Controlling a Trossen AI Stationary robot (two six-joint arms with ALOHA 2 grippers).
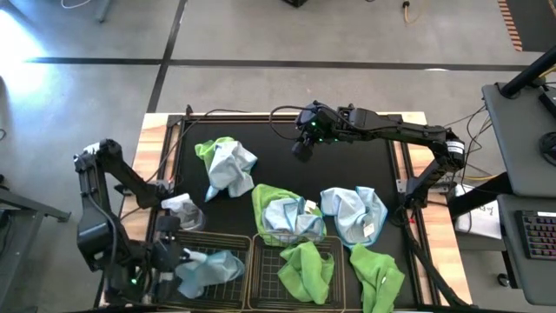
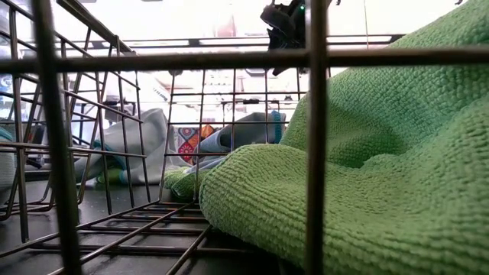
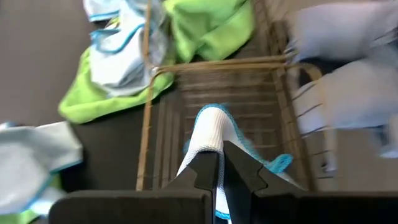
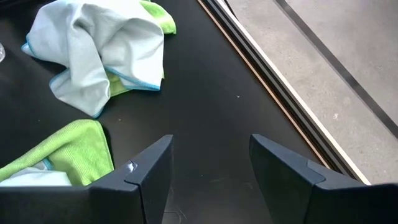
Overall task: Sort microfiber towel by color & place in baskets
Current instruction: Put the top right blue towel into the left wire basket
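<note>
My left gripper (image 1: 174,261) is at the near left, shut on a pale blue towel (image 1: 210,268) over the left wire basket (image 1: 228,236). The right basket (image 1: 261,291) holds a lime green towel (image 1: 306,269), which fills the low view (image 2: 367,168). On the black mat lie a green and blue heap (image 1: 228,165) at the far left, a green and blue heap (image 1: 287,213) behind the baskets, a blue towel (image 1: 354,213) and a green towel (image 1: 378,278). My right gripper (image 4: 208,162) hangs open over the mat's far side (image 1: 304,146). My left gripper pinches a bunched part of the pale blue towel (image 3: 208,134) with its teal-stitched edge between its two shut fingers (image 3: 202,171). The fingers slant down from the table's left. The cloth spreads out beyond the fingertips over the basket's mesh (image 3: 249,106); whether it rests there I cannot tell.
A small clear spray bottle (image 1: 182,209) lies on the mat just behind the left basket, close to my left arm. Bare mat (image 4: 211,93) lies under my right gripper. The mat's far edge and wooden table rim (image 4: 292,106) run beside it.
</note>
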